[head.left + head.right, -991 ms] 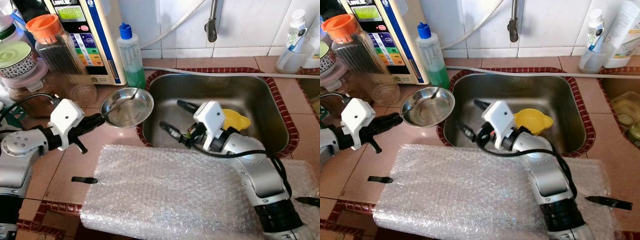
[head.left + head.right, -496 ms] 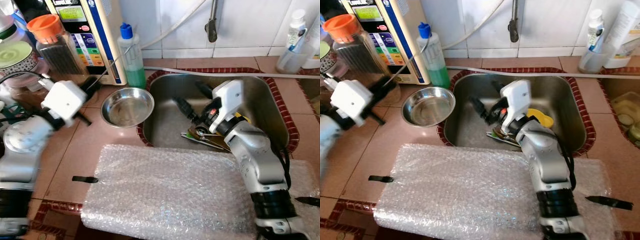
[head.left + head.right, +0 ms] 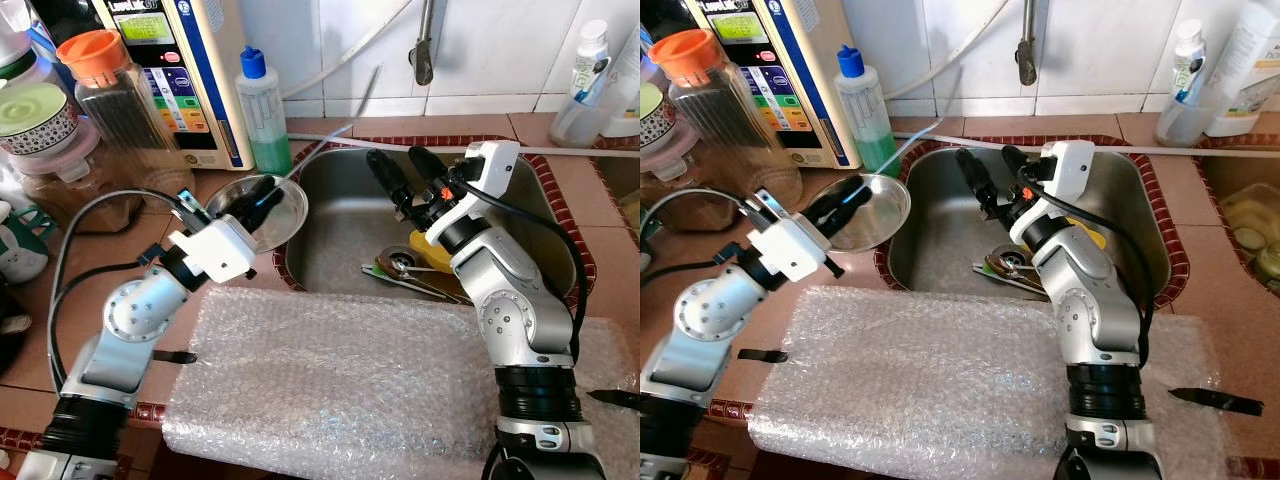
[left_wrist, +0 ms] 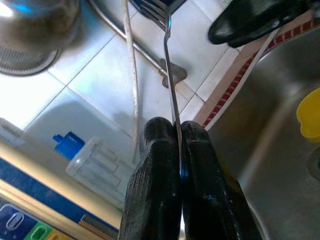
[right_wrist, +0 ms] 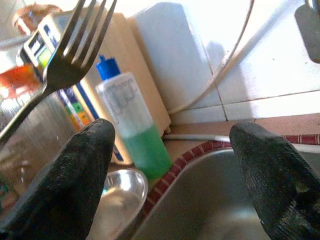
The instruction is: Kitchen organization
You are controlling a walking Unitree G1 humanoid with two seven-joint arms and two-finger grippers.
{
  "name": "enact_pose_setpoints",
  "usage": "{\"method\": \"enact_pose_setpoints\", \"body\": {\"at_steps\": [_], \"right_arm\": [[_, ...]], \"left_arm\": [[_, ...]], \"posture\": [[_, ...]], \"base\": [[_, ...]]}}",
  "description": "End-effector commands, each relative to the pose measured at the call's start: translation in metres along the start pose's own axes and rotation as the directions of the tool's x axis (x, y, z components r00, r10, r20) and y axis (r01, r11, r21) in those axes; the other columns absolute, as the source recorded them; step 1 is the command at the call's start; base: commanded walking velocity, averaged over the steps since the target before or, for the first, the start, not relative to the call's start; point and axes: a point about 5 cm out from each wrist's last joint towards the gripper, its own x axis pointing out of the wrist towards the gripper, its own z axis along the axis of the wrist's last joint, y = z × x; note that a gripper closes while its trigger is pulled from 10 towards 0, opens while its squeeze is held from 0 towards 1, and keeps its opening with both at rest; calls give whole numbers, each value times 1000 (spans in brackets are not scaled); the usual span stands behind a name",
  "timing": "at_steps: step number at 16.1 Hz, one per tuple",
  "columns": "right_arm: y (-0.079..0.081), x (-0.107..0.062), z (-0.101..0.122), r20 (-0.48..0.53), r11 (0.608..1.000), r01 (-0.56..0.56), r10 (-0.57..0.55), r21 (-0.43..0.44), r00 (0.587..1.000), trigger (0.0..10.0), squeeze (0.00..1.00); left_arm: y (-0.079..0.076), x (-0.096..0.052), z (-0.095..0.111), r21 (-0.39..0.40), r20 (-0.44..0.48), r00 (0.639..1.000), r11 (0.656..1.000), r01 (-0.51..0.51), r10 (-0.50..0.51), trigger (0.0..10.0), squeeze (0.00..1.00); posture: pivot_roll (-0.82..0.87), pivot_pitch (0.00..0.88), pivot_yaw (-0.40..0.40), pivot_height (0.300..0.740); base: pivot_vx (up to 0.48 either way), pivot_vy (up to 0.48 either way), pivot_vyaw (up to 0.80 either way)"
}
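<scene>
My left gripper [image 3: 258,197] is shut on the handle of a metal fork [image 3: 325,135]. It hovers over the steel bowl [image 3: 288,207] on the counter, left of the sink [image 3: 345,235]. The fork slants up and right, tines high near the wall. In the left wrist view the fingers [image 4: 155,165] pinch the fork [image 4: 170,75]. My right gripper [image 3: 392,157] is open above the sink, tilted up, close beside the fork. Its wrist view shows the fork's tines [image 5: 82,30] beyond the two fingers [image 5: 65,180]. A yellow cup [image 3: 432,247] and some cutlery [image 3: 405,275] lie in the sink.
A bubble wrap sheet [image 3: 340,380] covers the near counter. A green soap bottle [image 3: 262,115], a water purifier [image 3: 180,70] and a jar with an orange lid [image 3: 110,90] stand at the back left. The faucet [image 3: 425,45] hangs over the sink. Bottles [image 3: 590,80] stand at the back right.
My left gripper lifted the fork out of the bowl, swung it left, then brought it over the bowl pointing toward the sink. My right gripper rose higher above the sink and tilted upward.
</scene>
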Motion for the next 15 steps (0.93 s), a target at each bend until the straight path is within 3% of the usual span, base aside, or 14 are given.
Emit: {"method": "enact_pose_setpoints", "body": {"at_steps": [1,5,8,10,12,13,14,15], "right_arm": [[5,9,8,28,1000,-17,16,21,999,10000,0],[16,28,16,67,995,-59,54,77,996,10000,0],[20,35,18,77,990,-74,65,118,995,10000,0],[32,39,16,66,980,-139,130,146,989,10000,0],[34,34,9,30,981,-159,156,108,987,10000,0],[28,28,4,4,990,-126,126,66,992,10000,0],[15,13,-3,-29,998,-48,47,-37,998,10000,0],[12,9,-4,-34,998,-33,31,-56,999,10000,0]], "left_arm": [[-8,-1,3,4,14,1000,1000,27,-27,0,0],[-34,5,13,-42,66,995,996,78,-75,0,0],[-42,7,16,-61,80,993,994,93,-88,0,0],[-51,8,16,-102,77,991,988,115,-107,0,0],[-48,11,16,-118,72,994,989,87,-78,0,0],[-44,12,15,-140,58,997,989,49,-41,0,0],[-34,12,11,-174,25,999,984,-27,31,0,0],[-32,12,10,-177,17,999,983,-40,43,0,0]], "posture": [[-198,155,133,740],[-196,156,135,740],[-197,161,135,740],[-192,161,130,740],[-191,160,129,740],[-186,161,126,740],[-186,164,124,740],[-187,165,124,740]], "base": [[0,0,0],[0,0,0],[0,0,0],[0,0,0],[0,0,0],[0,0,0],[0,0,0],[0,0,0]]}}
